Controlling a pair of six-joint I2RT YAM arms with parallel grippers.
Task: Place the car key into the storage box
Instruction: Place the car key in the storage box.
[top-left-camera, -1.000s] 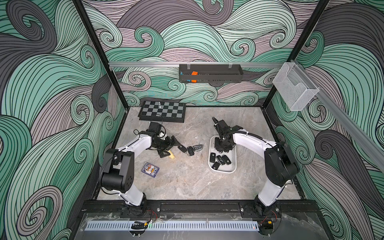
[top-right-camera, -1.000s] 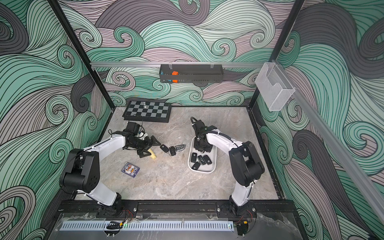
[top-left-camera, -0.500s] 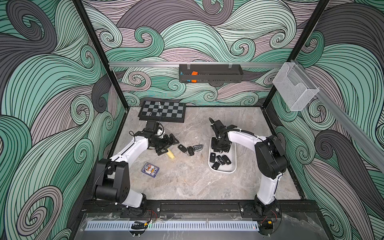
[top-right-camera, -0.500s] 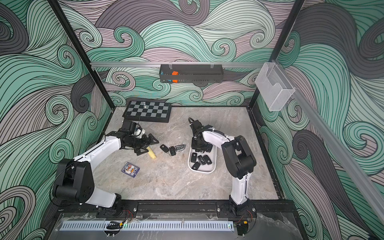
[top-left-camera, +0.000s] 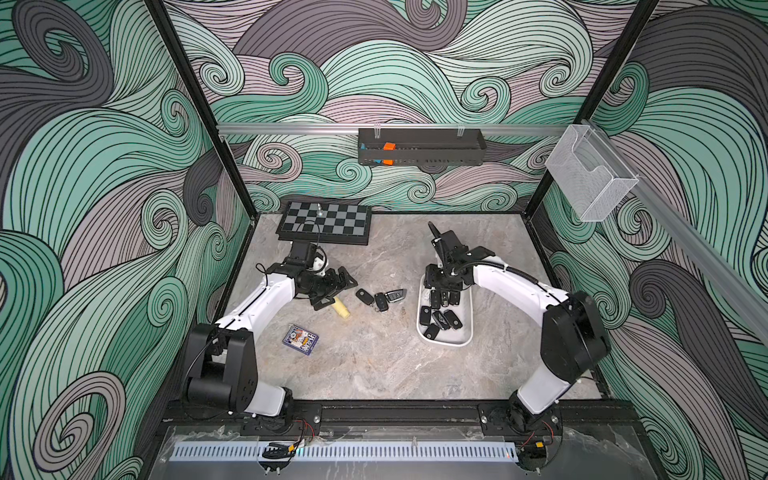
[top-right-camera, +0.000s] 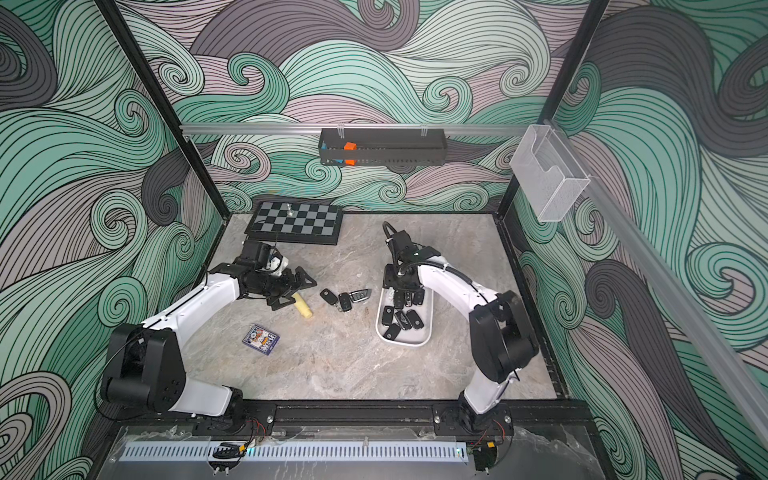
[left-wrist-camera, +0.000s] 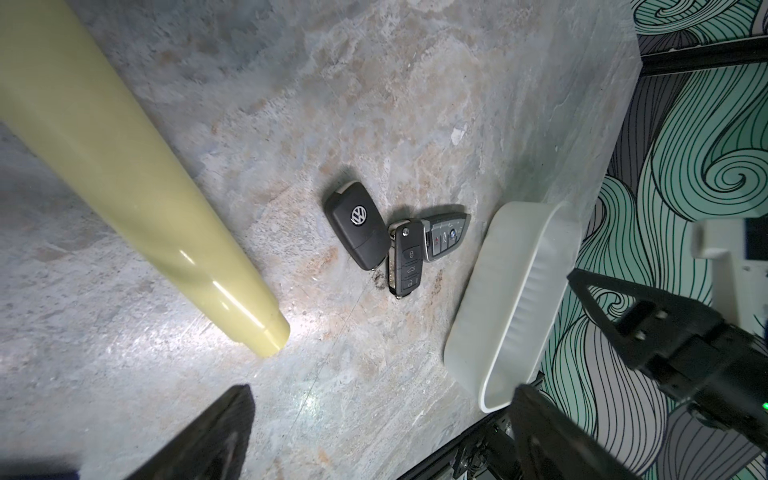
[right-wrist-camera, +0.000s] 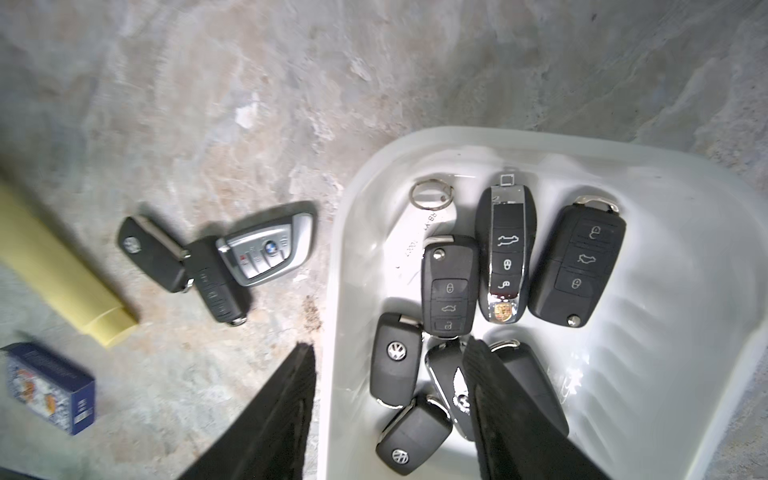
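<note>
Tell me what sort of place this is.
Probably a robot data-collection cell: left arm, right arm mounted on a front rail, printed wall panels boxing in the table, and mixed props: a chessboard, a card box, key fobs in a tub.

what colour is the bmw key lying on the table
The BMW key is silver-faced with a dark edge, clearest in the right wrist view.

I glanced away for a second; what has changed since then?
The right gripper has spread its jaws above the white plastic oblong storage box, holding nothing. The open left gripper, the three loose black-and-silver car key fobs and the pale yellow plastic cylinder stayed put.
</note>
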